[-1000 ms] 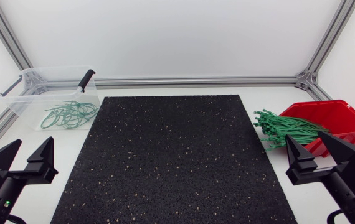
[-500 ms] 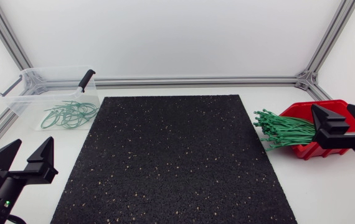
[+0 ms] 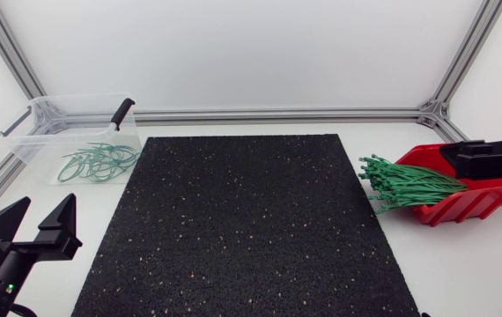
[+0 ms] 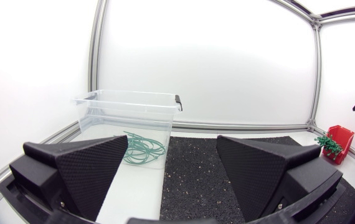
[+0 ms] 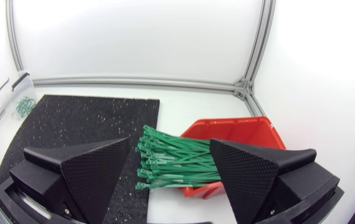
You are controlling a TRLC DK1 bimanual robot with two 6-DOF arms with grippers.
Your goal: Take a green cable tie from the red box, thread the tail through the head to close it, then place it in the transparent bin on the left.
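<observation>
Pickup is in hand: our right gripper, fingers spread, hangs over the green cable ties spilling from the red box at the frame's right; next we must lower and pinch one

A lab test cell, shown by its aluminium-profile frame, white panels and black speckled mat.

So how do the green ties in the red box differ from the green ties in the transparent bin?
The box ties, in the red box, are straight; the bin ties, in the transparent bin, are closed into loops. The box ties form a dense bundle sticking out past the box's front; the bin ties are a loose few, wholly inside it. Both are the same green.
</observation>
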